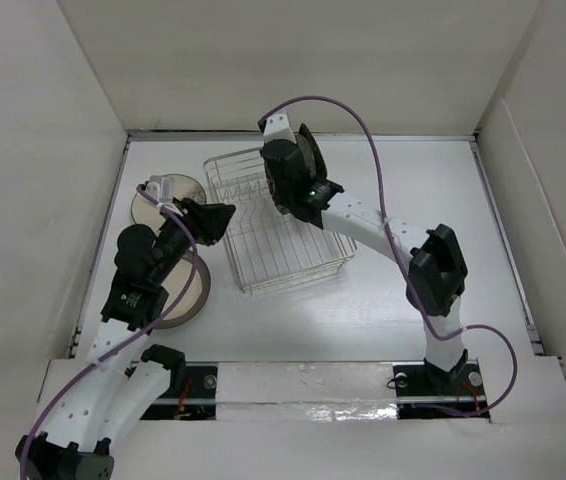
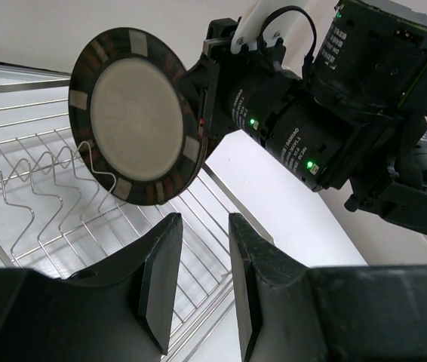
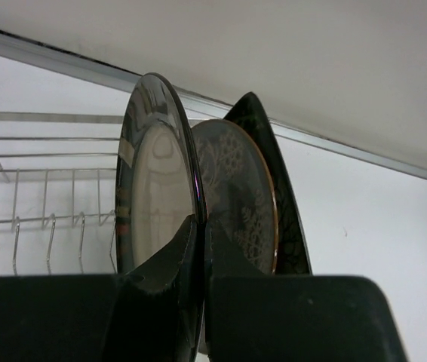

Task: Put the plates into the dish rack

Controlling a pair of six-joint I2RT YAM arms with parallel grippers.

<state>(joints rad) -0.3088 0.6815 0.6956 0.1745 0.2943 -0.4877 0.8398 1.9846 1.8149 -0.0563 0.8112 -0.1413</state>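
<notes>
My right gripper [image 3: 201, 226] is pinched tight on the rim of a round plate [image 3: 157, 188], with its black fingers flat against both faces. The plate is glossy ceramic, held on edge. It has a dark rim broken by paler blocks and a smooth, dull cream centre [image 2: 134, 124]. It hangs over the far part of the dish rack [image 1: 283, 250], just above the zigzag wire dividers [image 2: 32, 181]. I cannot tell whether its lower edge touches them.

Just behind it stands a dark floral plate [image 3: 236, 196], also on edge. It has a thin gold line around its rim, and a pointed corner of another dark object rises behind it. Leaf and flower shapes show faintly on the glaze.

The rack is thin silver wire, rectangular and open-meshed, and it sits on the white matte table [image 1: 413, 180].

My left gripper [image 2: 204, 220] holds nothing, and its two black wedge-shaped fingers are parted by a narrow gap. It hovers at the rack's left side [image 1: 213, 215].

Two round plates lie flat on the table to the left. A cream plate [image 1: 191, 290] with a brown rim lies partly under my left arm, and a grey plate [image 1: 153, 207] lies farther back.
</notes>
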